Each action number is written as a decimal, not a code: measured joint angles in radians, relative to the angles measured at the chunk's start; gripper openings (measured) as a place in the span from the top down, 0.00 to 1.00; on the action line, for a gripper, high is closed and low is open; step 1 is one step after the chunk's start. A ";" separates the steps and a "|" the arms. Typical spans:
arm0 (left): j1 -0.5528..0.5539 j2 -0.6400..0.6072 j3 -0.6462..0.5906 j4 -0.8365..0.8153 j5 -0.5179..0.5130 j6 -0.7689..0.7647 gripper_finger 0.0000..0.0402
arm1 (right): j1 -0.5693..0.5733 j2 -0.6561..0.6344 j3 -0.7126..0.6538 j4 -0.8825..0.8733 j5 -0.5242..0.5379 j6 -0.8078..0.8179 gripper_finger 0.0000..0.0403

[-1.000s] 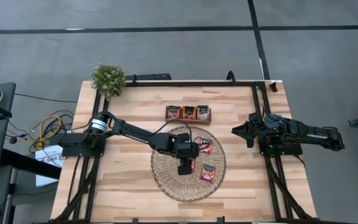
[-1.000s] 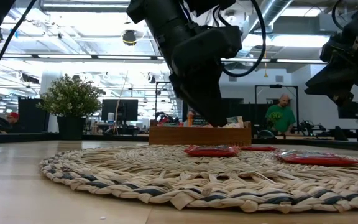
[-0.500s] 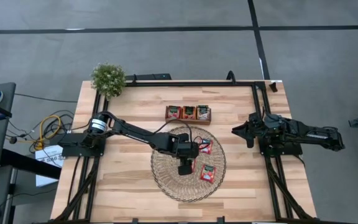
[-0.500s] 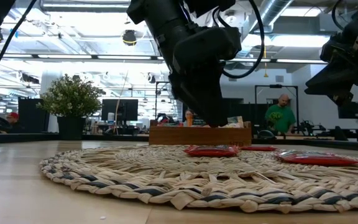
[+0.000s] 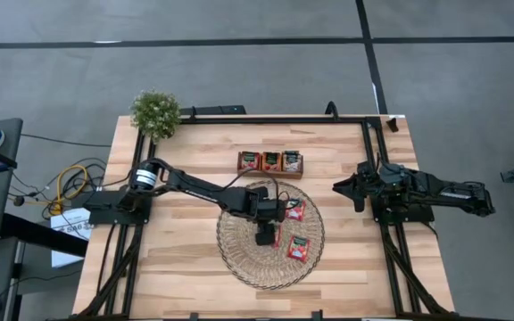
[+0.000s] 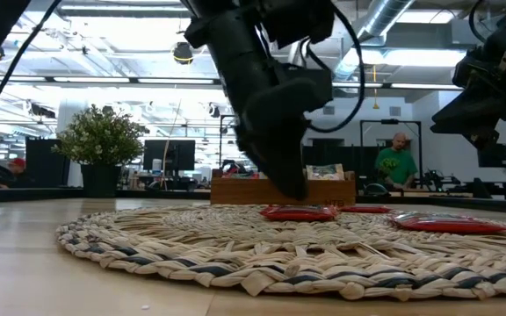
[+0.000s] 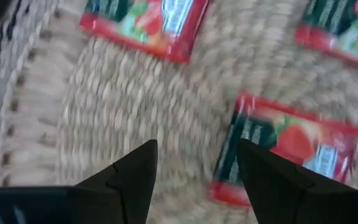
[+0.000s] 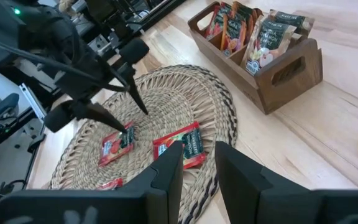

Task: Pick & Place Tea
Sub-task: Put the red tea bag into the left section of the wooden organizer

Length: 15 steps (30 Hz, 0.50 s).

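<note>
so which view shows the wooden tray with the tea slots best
The right wrist view: the wooden tray shows its three slots and upright sachets. The high view shows it small, beyond the woven mat; the low view only its side wall; the left wrist view not at all.

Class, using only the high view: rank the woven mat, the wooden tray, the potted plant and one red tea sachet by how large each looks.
1. Round woven mat, clearly the largest.
2. Wooden three-slot tray.
3. Potted plant: close to the tray in area, though it stands farther from the camera, so this order is unsure.
4. Red tea sachet, the smallest.
</note>
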 joint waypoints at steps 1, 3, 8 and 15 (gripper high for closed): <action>0.001 0.006 0.001 0.011 0.000 0.000 0.47 | 0.000 0.000 0.000 0.000 0.000 0.000 0.78; 0.001 0.010 0.001 -0.003 0.002 -0.001 0.47 | 0.000 0.000 0.000 0.001 0.000 0.000 0.78; -0.003 0.010 0.000 -0.008 0.005 -0.001 0.47 | 0.000 0.003 0.000 0.000 0.000 0.000 0.78; -0.004 0.009 0.000 -0.009 0.004 -0.023 0.47 | 0.000 0.003 0.000 -0.001 0.000 0.000 0.78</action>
